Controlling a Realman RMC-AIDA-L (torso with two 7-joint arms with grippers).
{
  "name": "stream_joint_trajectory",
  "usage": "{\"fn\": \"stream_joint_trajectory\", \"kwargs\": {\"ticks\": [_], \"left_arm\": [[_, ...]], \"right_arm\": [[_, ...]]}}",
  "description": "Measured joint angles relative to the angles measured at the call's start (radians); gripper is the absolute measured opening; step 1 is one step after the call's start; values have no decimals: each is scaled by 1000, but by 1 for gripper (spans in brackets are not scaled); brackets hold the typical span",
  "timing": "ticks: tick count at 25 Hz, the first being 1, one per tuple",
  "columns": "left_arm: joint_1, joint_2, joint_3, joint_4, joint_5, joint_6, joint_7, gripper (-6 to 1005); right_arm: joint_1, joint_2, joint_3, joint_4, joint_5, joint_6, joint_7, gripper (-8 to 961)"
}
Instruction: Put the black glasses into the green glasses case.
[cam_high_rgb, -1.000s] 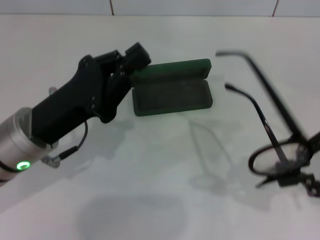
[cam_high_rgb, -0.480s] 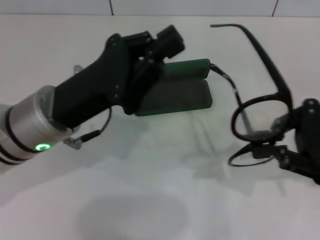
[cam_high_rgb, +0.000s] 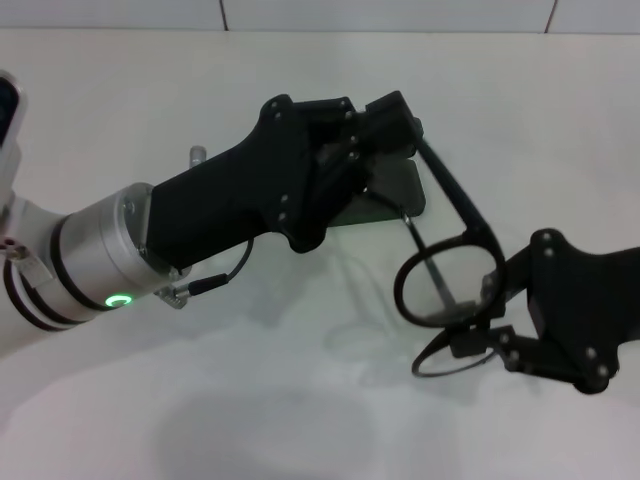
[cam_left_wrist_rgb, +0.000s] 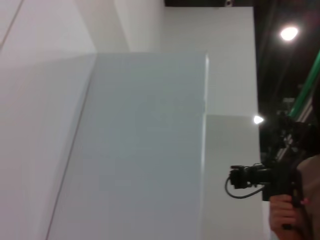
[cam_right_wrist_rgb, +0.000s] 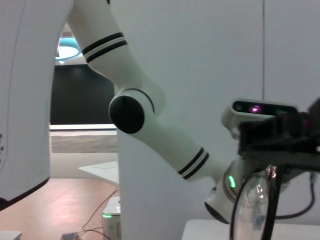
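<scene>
Both arms close in over the green glasses case (cam_high_rgb: 405, 190)

The left gripper (cam_high_rgb: 395, 125) has swung across from the worktop's left, now covering most of the case — while the right gripper (cam_high_rgb: 480, 335) has carried the black glasses (cam_high_rgb: 450, 270) inward, one temple arm now reaching the left gripper's fingers (cam_high_rgb: 400, 110).

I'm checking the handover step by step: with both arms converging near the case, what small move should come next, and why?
Probably the right gripper, shut on the black glasses, should ease them on toward the dark green hard case. The glasses hang in the air short of the case, and the left gripper covers most of it, so it may need to clear first.
</scene>
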Motion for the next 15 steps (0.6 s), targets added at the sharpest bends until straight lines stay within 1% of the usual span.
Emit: {"fn": "stream_joint_trajectory", "kwargs": {"ticks": [3,9,15], "left_arm": [[0,0,0,-12,-3,-10,0,44],[-4,0,2,-33,15,-34,-3,45],[-24,2,13,-36,88,-52,-2,45]], "right_arm": [[1,1,-27,1,3,-1,1,113],[-2,3,-36,2,9,-14,1,113],[1,3,-37,-1,20,-22,1,113]]}}
